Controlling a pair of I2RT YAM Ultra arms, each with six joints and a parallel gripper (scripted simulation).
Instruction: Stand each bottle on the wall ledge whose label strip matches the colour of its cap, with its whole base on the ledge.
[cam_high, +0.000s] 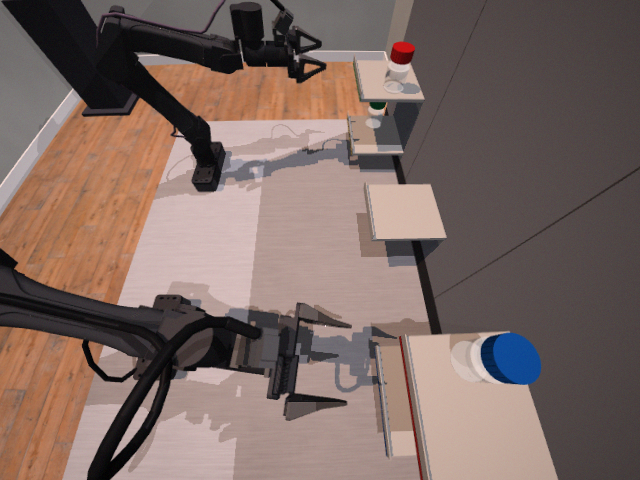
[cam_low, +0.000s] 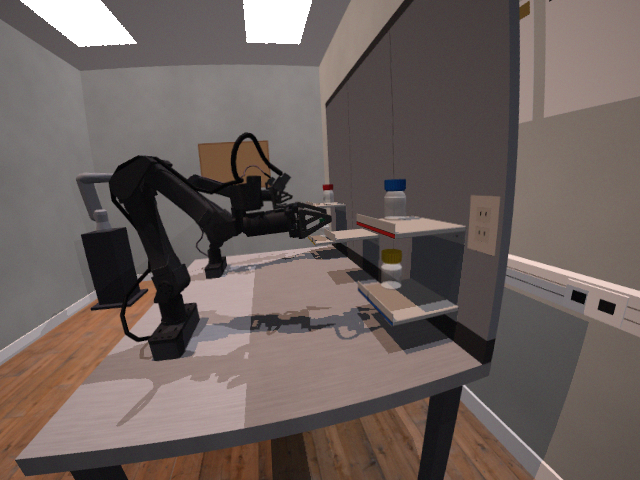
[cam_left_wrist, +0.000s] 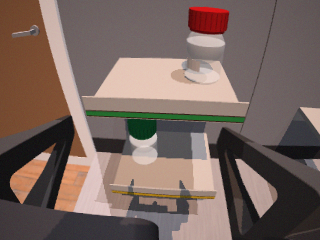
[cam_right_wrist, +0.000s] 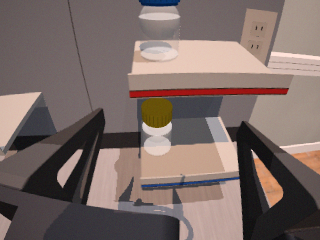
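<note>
In the right wrist view, the top edge cuts off most of the blue cap (cam_right_wrist: 159, 2). The green cap (cam_high: 377, 105) (cam_left_wrist: 142, 128) is partly hidden by the green-striped ledge (cam_high: 383, 79) (cam_left_wrist: 165, 82). From above, the red-striped ledge (cam_high: 465, 413) hides the yellow-capped bottle and runs past the bottom edge.

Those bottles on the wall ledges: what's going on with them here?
Neither arm is holding anything: the left jaws and right jaws are open, in front of the ledges. All four bottles stand on ledges with the wrong colour strips. The red-capped bottle is on green, the green-capped bottle on yellow, the blue-capped bottle on red and the yellow-capped bottle on blue. The middle ledge has no bottle, so it could perhaps serve for swapping.
</note>
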